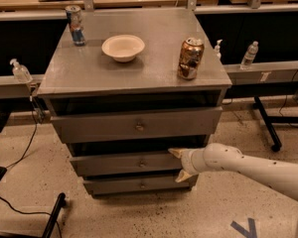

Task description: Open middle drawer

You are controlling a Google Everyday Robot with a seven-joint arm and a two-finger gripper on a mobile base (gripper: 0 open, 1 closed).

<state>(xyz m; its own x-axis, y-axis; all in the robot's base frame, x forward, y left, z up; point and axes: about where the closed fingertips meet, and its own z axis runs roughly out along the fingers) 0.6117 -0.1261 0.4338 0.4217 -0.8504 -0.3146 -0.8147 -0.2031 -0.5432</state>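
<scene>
Far left, a clear pump bottle (20, 71) stands on the side rail. On the grey bench (154, 76), a blue can (75, 25) stands upright at the back left corner, with a cream bowl (123, 47) to its right. A brown can (190, 58) stands upright near the right edge.

Below the top, the middle drawer (119, 163) sits between the taller top drawer (89, 128) and the shorter bottom drawer (114, 185). Its knob (141, 163) is central.

The end effector (180, 164) is at the middle drawer's right end. Its fingers are spread, one at the front's upper edge and one at the lower. A white arm (248, 168) extends right. A water bottle (249, 55) stands on the right rail.
</scene>
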